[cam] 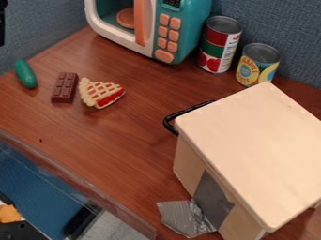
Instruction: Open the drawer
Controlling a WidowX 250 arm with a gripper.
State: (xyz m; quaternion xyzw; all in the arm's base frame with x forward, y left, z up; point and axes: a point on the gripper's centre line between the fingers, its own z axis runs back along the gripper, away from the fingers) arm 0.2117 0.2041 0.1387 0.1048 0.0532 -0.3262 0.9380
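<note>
- Pincer (2,22), black: is showing in part at the upper left edge; whether it is standing apart or together, one cannot tell.
- Drawer box (257,145), pale wood: is standing at the right of the worktop (119,140), its flat top facing up.
- Handle (182,115), black, curved: is projecting from the box's upper left side, staying clear of the pincer.
- Tape (185,218), silver: is lying crumpled against the box's lower left side, beside a grey patch (213,199).
- Toy microwave (179,33), teal and white, peach buttons: is standing at the back, a round peach plate (126,18) resting inside.
- Can (219,44), red and green: is standing upright just right of the microwave.
- Can (257,64), yellow and blue: is standing upright beside it, nearer the box.
- Pie slice (100,93), lattice-topped: is lying at the left.
- Chocolate bar (64,87), brown: is lying just beside the slice.
- Toy vegetable (26,74), green: is lying farther left.
</note>
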